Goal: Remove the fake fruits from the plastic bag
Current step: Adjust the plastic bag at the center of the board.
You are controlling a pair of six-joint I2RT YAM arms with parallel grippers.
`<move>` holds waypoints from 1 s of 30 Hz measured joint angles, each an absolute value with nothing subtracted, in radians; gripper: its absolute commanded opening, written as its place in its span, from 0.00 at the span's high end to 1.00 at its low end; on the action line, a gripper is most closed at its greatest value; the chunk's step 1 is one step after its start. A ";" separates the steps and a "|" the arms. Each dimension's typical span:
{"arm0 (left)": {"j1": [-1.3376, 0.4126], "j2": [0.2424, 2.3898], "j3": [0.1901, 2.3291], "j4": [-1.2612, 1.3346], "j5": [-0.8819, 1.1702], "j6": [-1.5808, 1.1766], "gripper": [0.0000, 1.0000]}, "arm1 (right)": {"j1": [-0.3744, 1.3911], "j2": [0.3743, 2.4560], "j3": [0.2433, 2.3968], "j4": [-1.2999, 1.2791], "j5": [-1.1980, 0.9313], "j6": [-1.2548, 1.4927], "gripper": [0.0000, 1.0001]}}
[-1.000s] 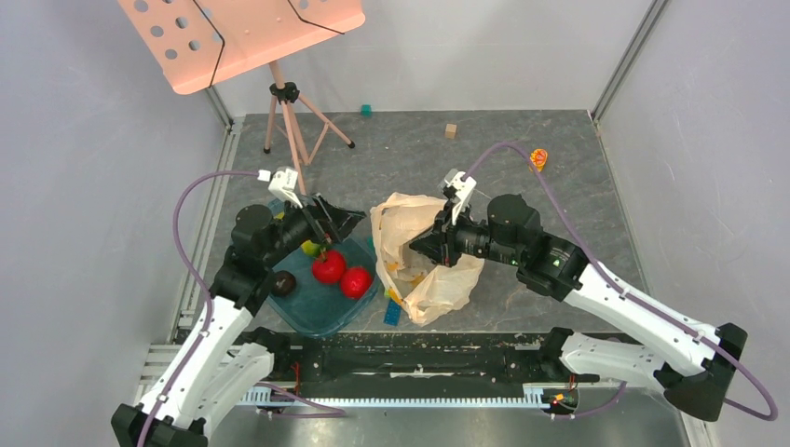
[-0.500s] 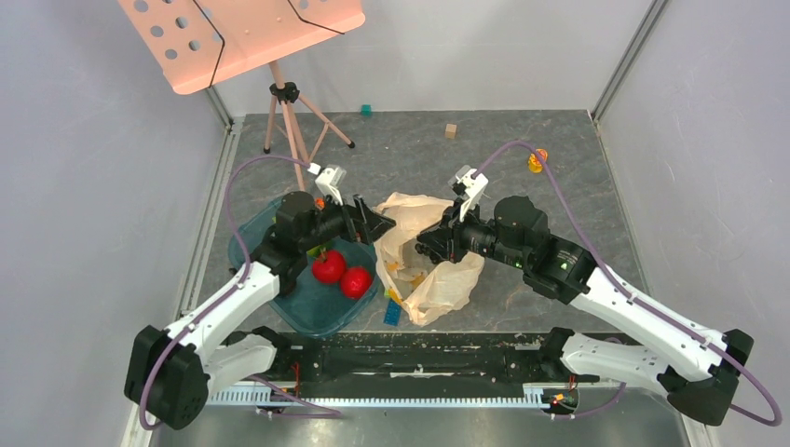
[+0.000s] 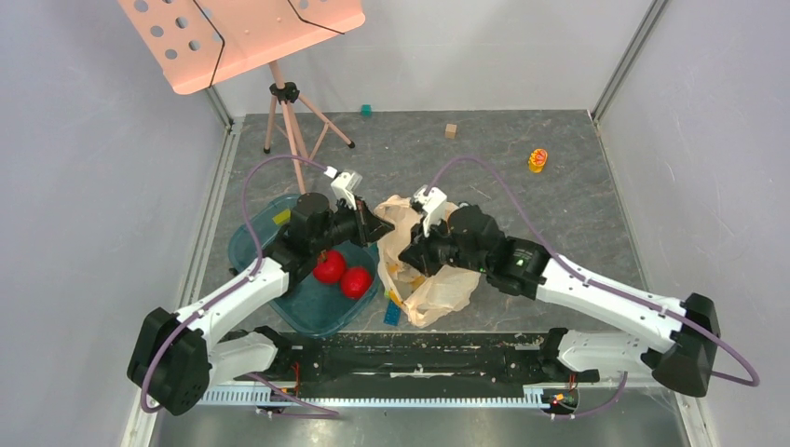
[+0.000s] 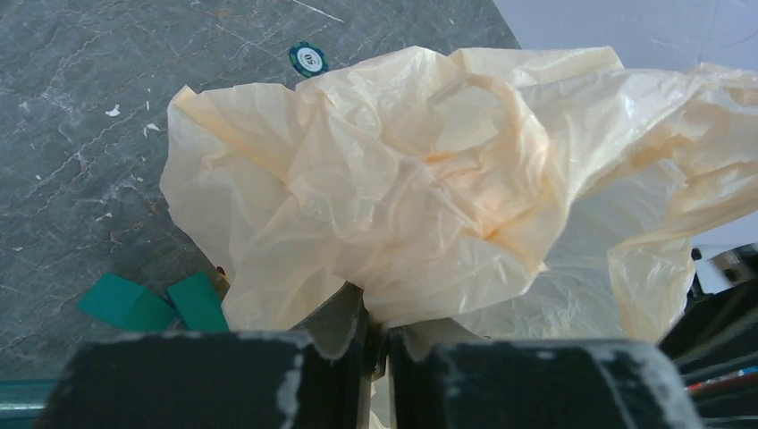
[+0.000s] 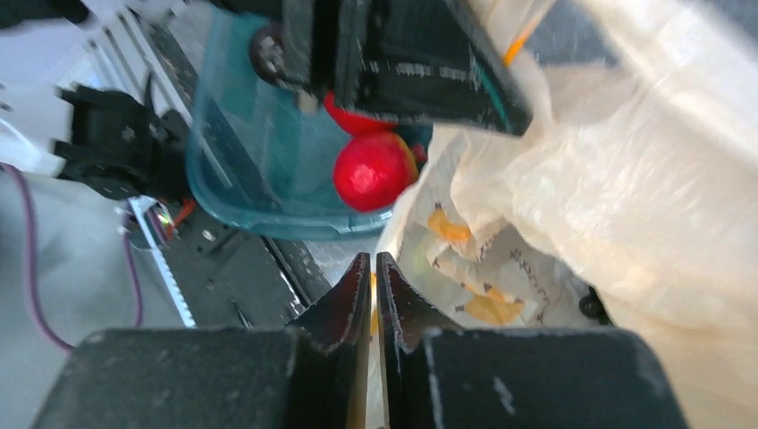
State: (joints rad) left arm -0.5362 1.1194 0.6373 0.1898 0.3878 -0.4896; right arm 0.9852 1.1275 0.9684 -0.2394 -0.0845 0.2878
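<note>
From above, I judge the emptying nearly done: both red fake fruits (image 3: pixel 328 267) sit in the teal tray (image 3: pixel 307 317) just beside my left gripper (image 3: pixel 382 227), I can't find the grapes, and the right gripper (image 3: pixel 404 256) is at the mouth of the plastic bag (image 3: pixel 447 284), so next I'd lift the rim and check inside. Left wrist: the fingers (image 4: pixel 344 317) are clamped on a fold of bag film bunched right ahead; right wrist: fingers (image 5: pixel 344 299) together, bag lining just ahead, film pinched or not I cannot tell
</note>
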 measured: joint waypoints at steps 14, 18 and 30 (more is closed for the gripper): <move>-0.555 1.096 0.643 0.161 0.339 -0.492 0.98 | 1.015 1.078 0.587 -0.256 0.154 0.300 0.98; -0.580 1.066 0.643 0.159 0.332 -0.505 0.98 | 1.015 1.016 0.498 -0.271 0.207 0.324 0.98; -0.730 0.970 0.543 0.155 0.253 -0.537 0.98 | 1.015 0.928 0.409 -0.305 0.305 0.390 1.00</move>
State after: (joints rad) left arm -0.7296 0.9703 0.5426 0.1555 0.2527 -0.5365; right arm 1.0145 0.9283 0.4088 -0.3046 0.3046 0.3897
